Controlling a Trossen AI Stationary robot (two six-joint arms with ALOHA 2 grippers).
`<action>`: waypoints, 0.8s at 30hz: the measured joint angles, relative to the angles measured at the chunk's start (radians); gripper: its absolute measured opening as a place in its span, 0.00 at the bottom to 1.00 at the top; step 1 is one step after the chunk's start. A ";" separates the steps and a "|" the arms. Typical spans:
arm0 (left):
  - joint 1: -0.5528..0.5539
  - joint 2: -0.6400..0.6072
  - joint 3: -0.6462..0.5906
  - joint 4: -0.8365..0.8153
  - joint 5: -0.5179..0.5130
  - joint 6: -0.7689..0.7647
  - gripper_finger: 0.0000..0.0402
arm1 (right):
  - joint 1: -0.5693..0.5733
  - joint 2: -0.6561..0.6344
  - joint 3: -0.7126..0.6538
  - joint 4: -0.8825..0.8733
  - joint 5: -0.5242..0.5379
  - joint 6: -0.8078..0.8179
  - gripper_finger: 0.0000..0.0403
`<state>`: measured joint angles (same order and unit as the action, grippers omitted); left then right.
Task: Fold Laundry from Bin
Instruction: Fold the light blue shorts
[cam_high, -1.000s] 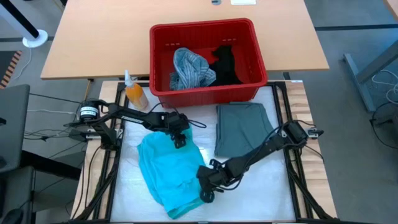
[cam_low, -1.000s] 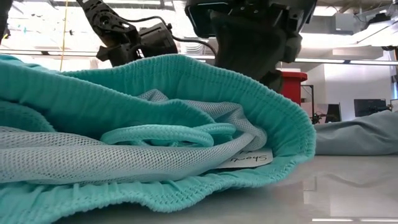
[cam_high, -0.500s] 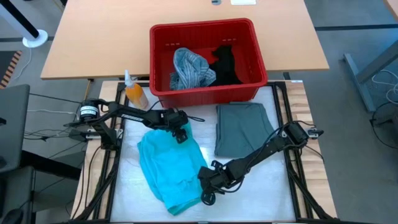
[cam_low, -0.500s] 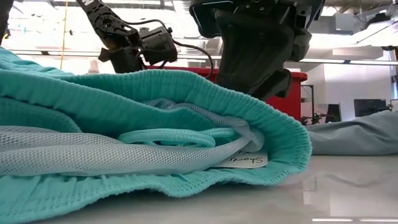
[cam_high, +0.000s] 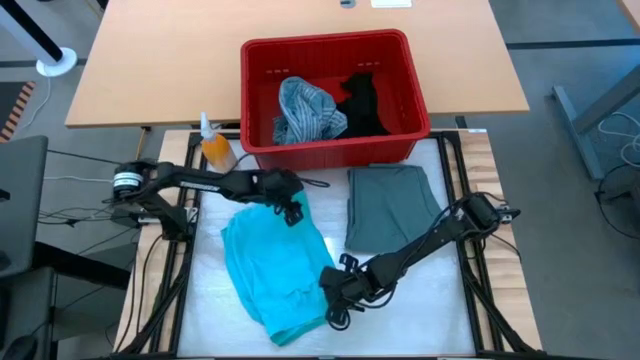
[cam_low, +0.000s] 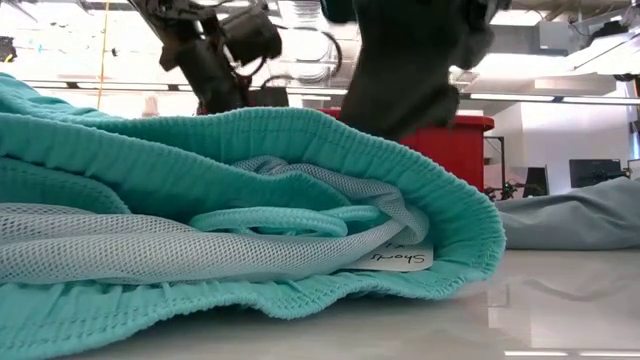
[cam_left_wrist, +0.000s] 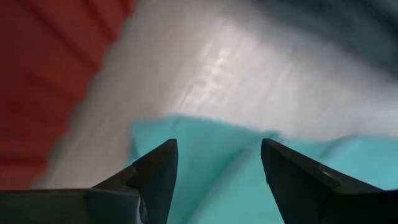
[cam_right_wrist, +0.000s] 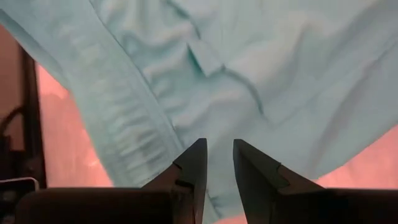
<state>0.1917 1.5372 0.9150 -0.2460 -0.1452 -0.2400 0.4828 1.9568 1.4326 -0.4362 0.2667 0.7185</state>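
The turquoise garment (cam_high: 270, 270) lies spread on the white table cover, its elastic waistband (cam_low: 300, 130) toward the near edge, and no gripper is on it. My left gripper (cam_high: 292, 208) hangs open above the garment's far corner (cam_left_wrist: 205, 134) with nothing between its fingers. My right gripper (cam_high: 336, 300) hovers over the near right part by the waistband (cam_right_wrist: 124, 118). Its fingers stand a narrow gap apart and hold nothing. A folded grey-green garment (cam_high: 385, 205) lies to the right. The red bin (cam_high: 335, 145) at the far side holds a striped shirt (cam_high: 305, 110) and a black garment (cam_high: 362, 105).
An orange spray bottle (cam_high: 215, 148) stands left of the bin, near my left arm. Black frame rails (cam_high: 185, 260) run along both sides of the white cover. Bare cover shows along the near right (cam_high: 420, 310).
My left gripper has risen off the turquoise garment's far edge and drawn a little toward the bin, staying open. The garment's raised waistband fold has sunk slightly flatter.
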 joint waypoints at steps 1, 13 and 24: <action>-0.005 -0.019 0.000 0.001 0.031 0.005 0.55 | 0.000 -0.011 0.000 0.000 0.009 -0.014 0.26; -0.403 -0.180 0.000 -0.178 0.186 -0.033 0.55 | 0.024 -0.098 0.000 -0.046 0.045 -0.180 0.26; -0.922 -0.130 0.011 -0.033 -0.118 -0.074 0.55 | 0.089 -0.187 0.000 -0.325 0.052 -0.389 0.27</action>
<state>-0.7305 1.4074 0.9257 -0.2790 -0.2636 -0.3139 0.5721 1.7695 1.4330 -0.7613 0.3183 0.3298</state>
